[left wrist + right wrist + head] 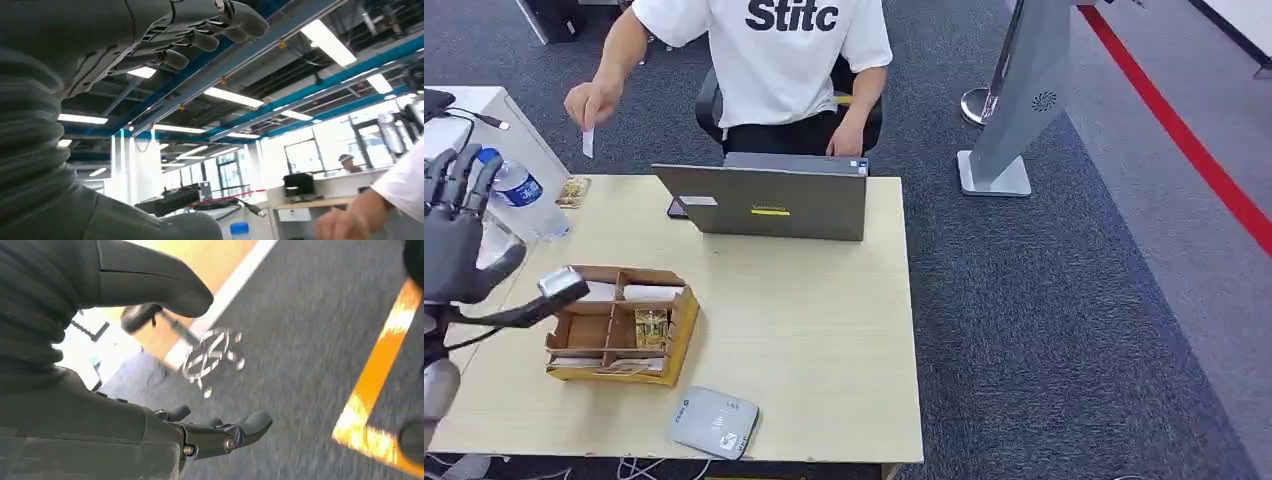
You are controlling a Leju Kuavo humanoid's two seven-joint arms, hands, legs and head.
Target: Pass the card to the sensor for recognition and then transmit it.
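The small white card (588, 143) hangs from the fingers of a person's hand (592, 103), beyond the far left corner of the pale wooden bench (824, 330). It hangs with its long axis roughly upright, one end pinched and the other free. From the left robot hand (454, 235), raised over the near left side of the bench in the head view, the card lies toward about one o'clock, further out and apart from it, with a clear plastic water bottle with a blue cap (519, 187) standing between the two.

The left robot hand holds nothing; its dark fingers (200, 40) are extended and a little apart, palm turned sideways as the left wrist view shows. The right robot hand (220, 435) hangs low over grey carpet, away from the bench, its fingers loosely curled with nothing between them. So the left is plainly the nearer one to receive the card.

The rounded grey card sensor (714, 422) lies flat at the near edge of the bench, toward about four o'clock from the left robot hand, just past the open brown wooden organiser box (624, 322). Judging from this, the card must first cross to the left robot hand before any pass over the sensor.
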